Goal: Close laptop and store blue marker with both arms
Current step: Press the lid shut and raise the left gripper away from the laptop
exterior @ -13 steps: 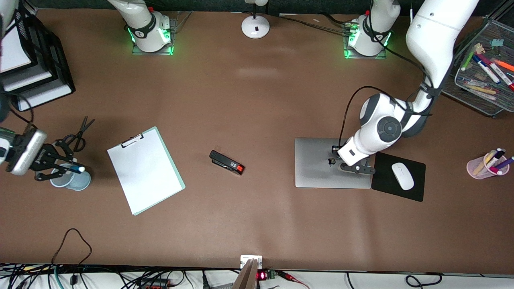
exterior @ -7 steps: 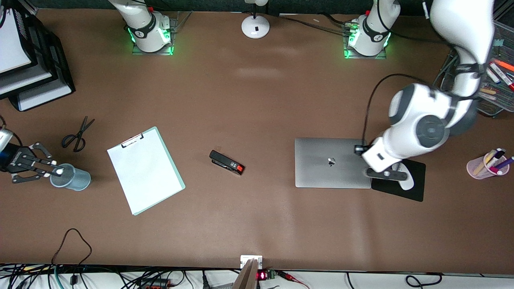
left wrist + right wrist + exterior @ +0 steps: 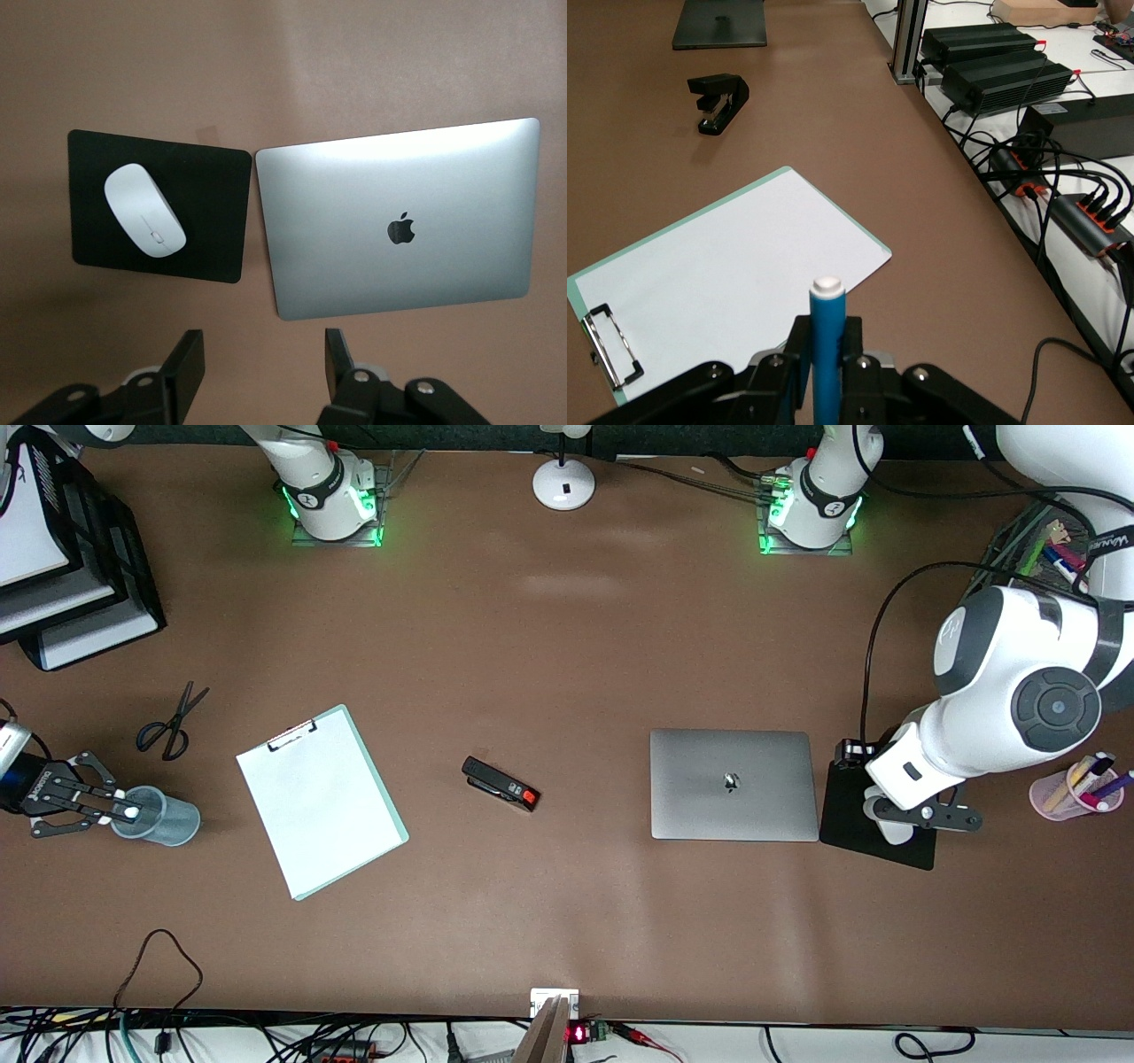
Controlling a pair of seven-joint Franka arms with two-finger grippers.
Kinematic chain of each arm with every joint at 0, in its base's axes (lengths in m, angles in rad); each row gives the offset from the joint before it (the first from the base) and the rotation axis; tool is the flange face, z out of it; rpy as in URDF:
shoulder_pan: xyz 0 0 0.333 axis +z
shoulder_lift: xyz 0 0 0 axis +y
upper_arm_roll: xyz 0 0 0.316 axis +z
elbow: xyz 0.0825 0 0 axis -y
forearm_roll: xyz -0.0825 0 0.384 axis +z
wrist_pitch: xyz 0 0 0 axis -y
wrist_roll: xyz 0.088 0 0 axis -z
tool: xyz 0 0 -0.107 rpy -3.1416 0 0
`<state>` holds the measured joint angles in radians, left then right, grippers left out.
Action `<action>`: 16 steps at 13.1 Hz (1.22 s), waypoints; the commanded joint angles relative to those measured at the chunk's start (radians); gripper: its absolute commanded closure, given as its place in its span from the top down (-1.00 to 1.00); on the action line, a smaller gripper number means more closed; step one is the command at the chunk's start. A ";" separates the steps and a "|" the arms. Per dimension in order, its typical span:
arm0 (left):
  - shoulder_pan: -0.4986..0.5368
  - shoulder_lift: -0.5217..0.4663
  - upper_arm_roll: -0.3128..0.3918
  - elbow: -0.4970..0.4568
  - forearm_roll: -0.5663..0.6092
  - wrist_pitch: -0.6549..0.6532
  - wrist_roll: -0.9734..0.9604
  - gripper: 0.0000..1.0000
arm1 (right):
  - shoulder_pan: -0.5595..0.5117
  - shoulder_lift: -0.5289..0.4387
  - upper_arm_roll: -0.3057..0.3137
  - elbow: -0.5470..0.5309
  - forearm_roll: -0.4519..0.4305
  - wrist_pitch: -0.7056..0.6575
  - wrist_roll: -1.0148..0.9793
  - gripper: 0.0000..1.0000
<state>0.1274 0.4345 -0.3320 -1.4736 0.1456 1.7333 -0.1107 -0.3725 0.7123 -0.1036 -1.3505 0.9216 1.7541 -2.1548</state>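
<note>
The laptop (image 3: 733, 784) lies closed on the table, silver lid up with the black apple logo; it also shows in the left wrist view (image 3: 403, 226). My left gripper (image 3: 921, 815) hangs open and empty over the black mouse pad (image 3: 864, 828) beside the laptop; the left wrist view shows its gripper (image 3: 261, 363) with jaws wide apart. My right gripper (image 3: 106, 809) is shut on the blue marker (image 3: 129, 811), whose white end is in the air well above a blue-grey cup (image 3: 166, 825). The right wrist view shows the marker (image 3: 828, 341) clamped between the fingers (image 3: 796, 359).
A white mouse (image 3: 144, 210) lies on the mouse pad. A clipboard (image 3: 319, 802), a black stapler (image 3: 500, 783) and scissors (image 3: 168, 722) lie on the table. A pink pen cup (image 3: 1076, 786) and a mesh tray (image 3: 1054, 558) stand at the left arm's end, black paper trays (image 3: 71, 584) at the right arm's end.
My left gripper left the closed laptop's lid and moved to over the mouse pad. My right gripper drew back toward the table's end; the marker's white end moved with it, high above the cup.
</note>
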 commanded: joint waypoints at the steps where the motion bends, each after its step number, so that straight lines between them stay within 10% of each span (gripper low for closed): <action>1: 0.026 -0.030 -0.013 0.039 0.011 -0.076 0.019 0.74 | -0.032 0.033 0.015 0.034 0.023 -0.027 -0.034 -0.99; 16: 0.147 -0.204 -0.021 0.050 -0.080 -0.204 0.166 0.97 | -0.042 0.035 0.019 0.033 0.026 -0.027 -0.054 -0.99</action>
<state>0.2494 0.2553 -0.3413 -1.4241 0.0788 1.5611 0.0318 -0.3958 0.7324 -0.0991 -1.3452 0.9276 1.7486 -2.1919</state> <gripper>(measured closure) 0.018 0.815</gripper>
